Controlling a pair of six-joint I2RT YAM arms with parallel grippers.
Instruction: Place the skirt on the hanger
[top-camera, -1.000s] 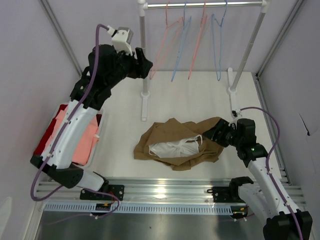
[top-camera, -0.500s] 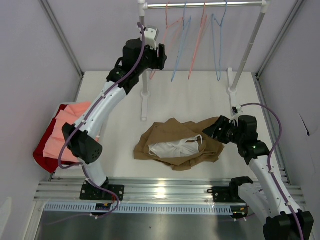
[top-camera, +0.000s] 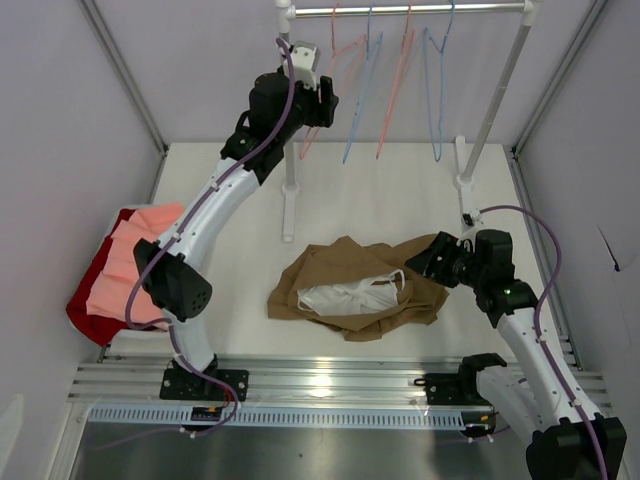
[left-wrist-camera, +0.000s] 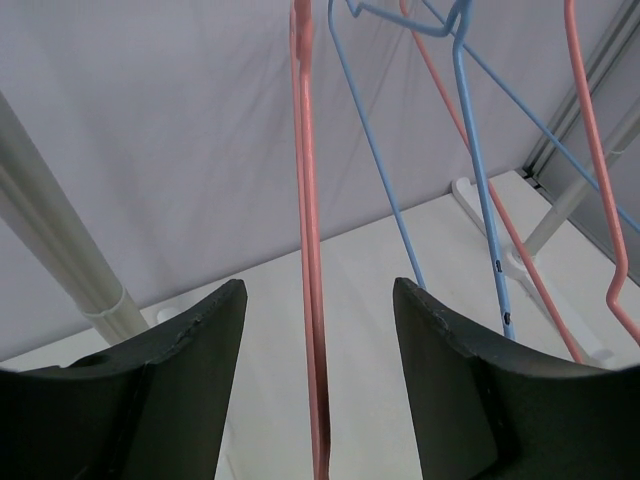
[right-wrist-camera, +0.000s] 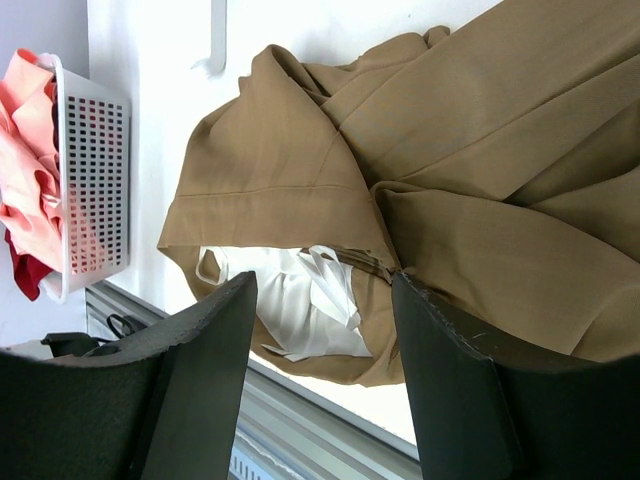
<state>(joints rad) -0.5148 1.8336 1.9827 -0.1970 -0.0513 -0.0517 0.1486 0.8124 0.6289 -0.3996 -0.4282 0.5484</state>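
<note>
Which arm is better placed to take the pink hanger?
Left. The left fingers stand open either side of the hanger at the rail; the right fingers are down over the skirt.

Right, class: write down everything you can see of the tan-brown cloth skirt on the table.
The tan-brown cloth skirt lies in a crumpled, folded heap on the white table, near its front middle. Its white inner lining shows through the opening, bunched up. The right tool hangs open at the skirt's right edge; whether they touch cannot be told.
</note>
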